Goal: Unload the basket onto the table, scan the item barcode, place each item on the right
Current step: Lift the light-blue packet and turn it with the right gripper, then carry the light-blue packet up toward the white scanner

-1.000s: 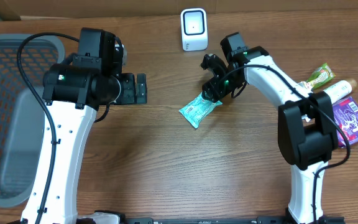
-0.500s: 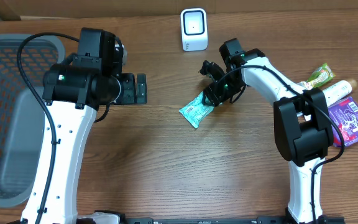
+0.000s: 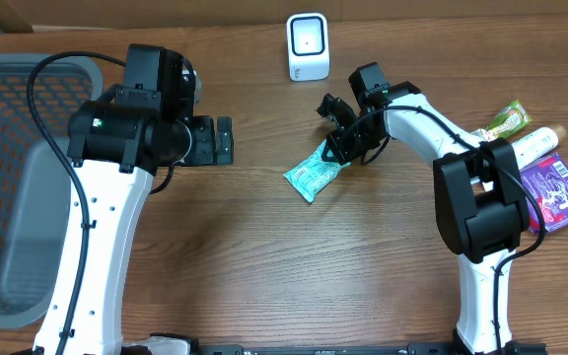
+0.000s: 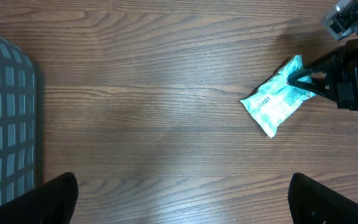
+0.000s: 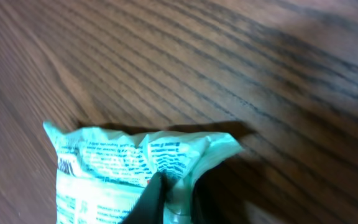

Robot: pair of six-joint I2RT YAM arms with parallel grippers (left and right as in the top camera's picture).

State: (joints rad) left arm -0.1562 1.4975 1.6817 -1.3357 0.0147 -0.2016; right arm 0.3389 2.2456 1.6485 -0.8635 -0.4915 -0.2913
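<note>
The item, a teal snack packet, lies flat on the wooden table at centre; the left wrist view shows it at the upper right. My right gripper is down at the packet's upper right end, shut on its crimped edge. In the right wrist view the dark fingers pinch the packet near its corner. My left gripper hovers open left of the packet, nothing between its fingers. A white scanner stands at the table's far edge. No barcode can be made out.
A grey mesh basket fills the left side and shows at the left of the left wrist view. At the right edge lie a green packet, a white bottle and a purple pack.
The right gripper has shifted slightly left and closed its fingers on the packet's end. The packet stays on the table. The left arm has not moved.
</note>
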